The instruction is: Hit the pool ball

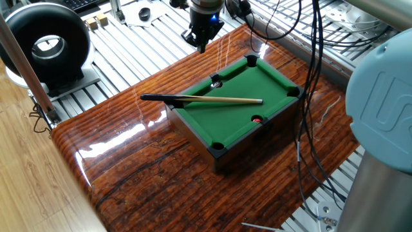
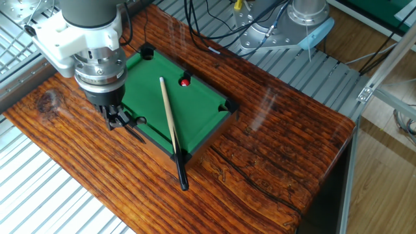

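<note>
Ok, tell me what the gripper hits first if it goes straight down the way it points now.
Probably the wooden tabletop: the gripper points downward just outside the pool table long rail. Depth is unclear, so it might clip that rail. The cue and the pool ball lie off that line.

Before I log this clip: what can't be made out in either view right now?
- Gripper: open or shut is unclear; too small and dark in both views.
- Red pool ball: whether it touches the rail is too small to judge.
- Cue stick: unclear whether its dark butt rests on the wooden table.
- Arm: cut off by the top edge in both views.
</note>
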